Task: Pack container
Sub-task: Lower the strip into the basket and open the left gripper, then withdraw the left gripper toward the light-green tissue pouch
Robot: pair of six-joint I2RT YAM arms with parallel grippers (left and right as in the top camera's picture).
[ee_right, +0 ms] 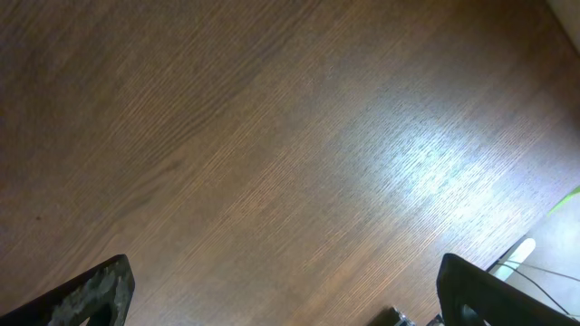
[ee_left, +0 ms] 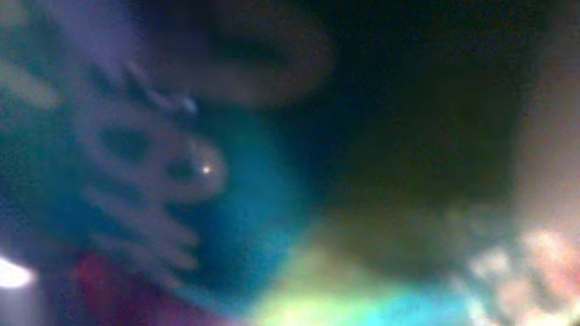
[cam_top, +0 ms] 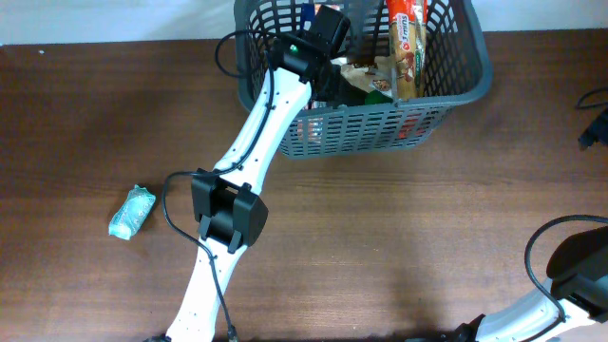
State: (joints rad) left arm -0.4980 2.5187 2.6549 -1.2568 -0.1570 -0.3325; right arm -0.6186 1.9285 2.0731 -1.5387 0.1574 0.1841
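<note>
Where the left arm (cam_top: 249, 142) reaches up the frame, you lose sight of its end: the left gripper (cam_top: 350, 84) is down inside the basket (cam_top: 380, 128), among the packets, and the overhead view does not show its fingers. The left wrist view is no help — only a close blur of blue, green, red and dark patches, with nothing you can name. You cannot tell whether that gripper, slightly open and opening wider, is pinching anything.

The basket stands at the upper middle of the overhead frame, and its far rim is cut off by the top edge. Inside it, a tall orange packet (cam_top: 407, 47) stands along the right side, its top also cut off. The other goods beside it are too crowded and shadowed to make out.

A teal packet (cam_top: 131, 211) lies on the table (cam_top: 399, 237) at the left, well apart from the basket.

Your right arm (cam_top: 570, 275) sits in the lower right corner, mostly out of frame. In its wrist view the right gripper (ee_right: 285, 303) is spread wide — one finger (ee_right: 95, 290) at each lower corner, with bare wood between them.
</note>
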